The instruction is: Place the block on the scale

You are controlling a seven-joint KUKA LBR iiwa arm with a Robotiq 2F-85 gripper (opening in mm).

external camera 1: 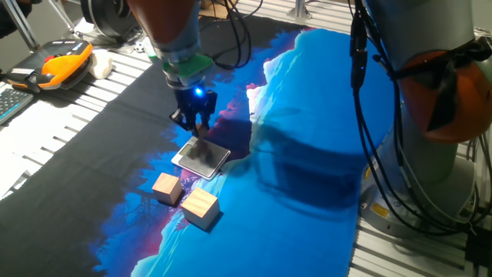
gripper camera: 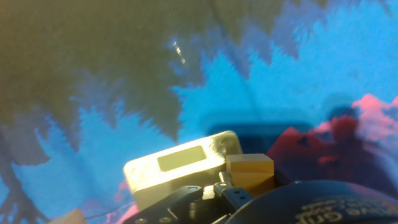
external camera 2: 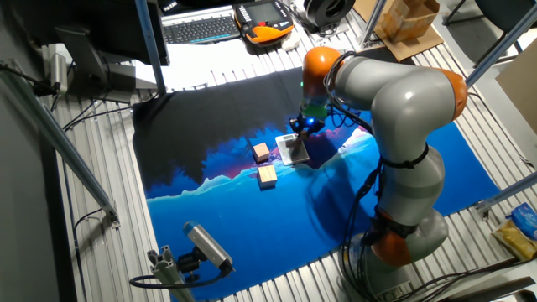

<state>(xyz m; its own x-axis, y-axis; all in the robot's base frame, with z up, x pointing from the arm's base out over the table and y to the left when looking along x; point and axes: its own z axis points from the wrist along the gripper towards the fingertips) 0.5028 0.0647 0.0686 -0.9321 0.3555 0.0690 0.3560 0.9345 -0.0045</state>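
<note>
The scale is a flat dark-topped square with a white rim, lying on the blue and black cloth. It also shows in the other fixed view, and in the hand view its white side with a display window faces me. My gripper hangs just above the scale's far edge and also shows in the other fixed view. The block, a small light-brown cube, sits right at the fingertips in the hand view, beside the scale's rim. The gripper appears shut on it. The fixed views show part of the block between the fingers.
Two larger wooden cubes stand close in front of the scale, also in the other fixed view. An orange teach pendant and a keyboard lie off the cloth. The arm's base stands beside it.
</note>
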